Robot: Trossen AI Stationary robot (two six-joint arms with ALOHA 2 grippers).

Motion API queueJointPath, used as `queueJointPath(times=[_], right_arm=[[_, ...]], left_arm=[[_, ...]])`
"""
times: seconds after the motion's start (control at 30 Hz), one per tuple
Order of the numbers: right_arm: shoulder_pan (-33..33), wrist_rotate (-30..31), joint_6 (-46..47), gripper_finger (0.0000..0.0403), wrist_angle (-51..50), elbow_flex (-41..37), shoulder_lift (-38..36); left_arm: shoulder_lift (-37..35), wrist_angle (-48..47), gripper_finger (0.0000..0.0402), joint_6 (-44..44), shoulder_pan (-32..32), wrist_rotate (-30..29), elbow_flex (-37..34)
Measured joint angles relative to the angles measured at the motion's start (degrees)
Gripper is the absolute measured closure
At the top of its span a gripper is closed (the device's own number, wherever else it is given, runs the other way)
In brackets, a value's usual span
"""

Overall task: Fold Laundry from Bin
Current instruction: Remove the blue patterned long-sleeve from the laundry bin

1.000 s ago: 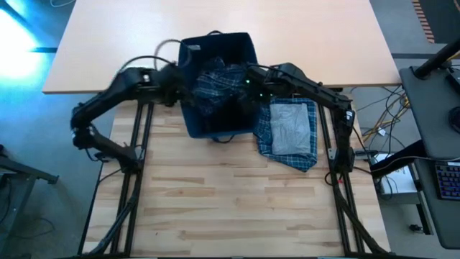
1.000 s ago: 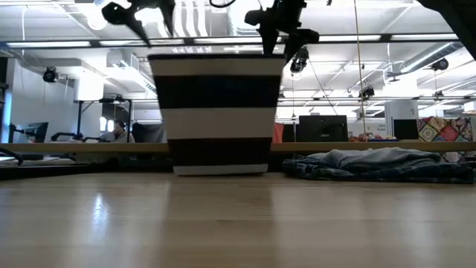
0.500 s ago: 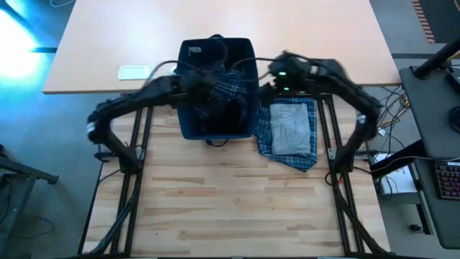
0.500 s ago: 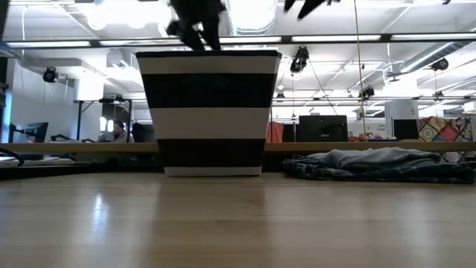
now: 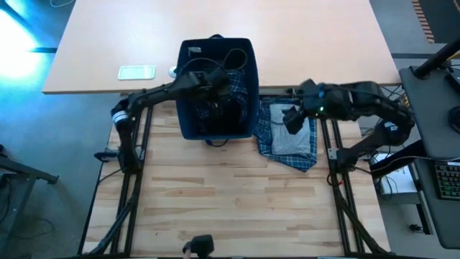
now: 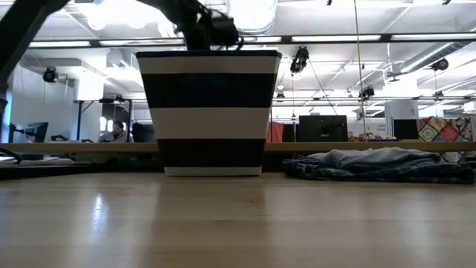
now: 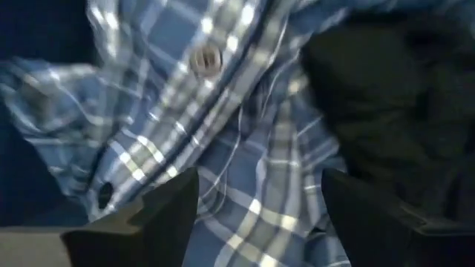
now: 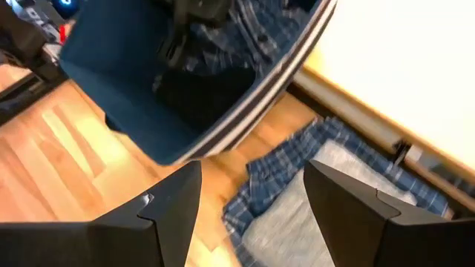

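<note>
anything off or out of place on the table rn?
Nothing damaged or spilled. The bin stands upright with plaid laundry inside, the left gripper open over it. The right gripper hangs open above the stacked plaid and grey garments beside the bin; that stack lies slightly askew.

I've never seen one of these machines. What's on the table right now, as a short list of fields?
Bin: navy soft-sided fabric basket, holding blue-and-white plaid cloth and a black piece
Left pincer: open, inside the basket, over the plaid cloth
Right pincer: open, empty, above the pile
Pile: grey T-shirt lying on plaid garment, on the wooden table beside the basket
</note>
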Motion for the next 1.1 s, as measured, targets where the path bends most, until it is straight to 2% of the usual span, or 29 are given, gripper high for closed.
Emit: queueJointPath(times=[0.2,0.3,0.37,0.5,0.53,0.73,0.87,1.0,1.03,1.1], right_arm=[[3.65,0.70,5.35,0.0170,0.84,-7.50,-1.92],[4.49,1.08,6.18,0.0170,2.66,-9.93,-2.17],[5.06,1.24,6.49,0.0170,3.48,-10.59,-2.16],[6.24,1.75,6.53,0.0170,3.88,-9.97,-2.19],[6.49,1.77,6.50,0.0170,3.90,-9.64,-2.23],[7.74,4.83,4.33,0.0170,3.79,-8.31,-3.25],[7.88,8.26,2.37,0.0170,3.91,-8.41,-4.08],[7.88,11.62,0.63,0.0170,4.68,-8.58,-4.15],[7.99,12.34,-0.06,0.0170,5.32,-8.65,-4.10],[8.25,13.96,-1.21,0.0170,7.04,-8.99,-4.03]], left_arm=[[4.25,1.82,0.0138,-0.59,3.73,-4.07,-0.02],[6.68,0.34,0.0167,-2.71,4.86,-5.97,-0.02],[8.24,-1.72,0.0214,-5.00,4.97,-6.58,-0.02],[8.73,-3.33,0.0361,-8.92,4.85,-6.78,0.00],[8.49,-3.53,0.0380,-10.37,4.73,-6.84,0.24],[3.46,-8.18,0.0399,-16.88,2.14,-9.95,8.82],[-0.69,-11.69,0.0401,-17.94,-1.44,-14.51,20.17],[-3.86,-14.27,0.0401,-18.49,-5.68,-17.42,34.58],[-6.15,-11.25,0.0401,-18.04,-6.97,-18.62,34.04],[-13.01,-3.08,0.0402,-16.59,-9.12,-20.18,28.65]])
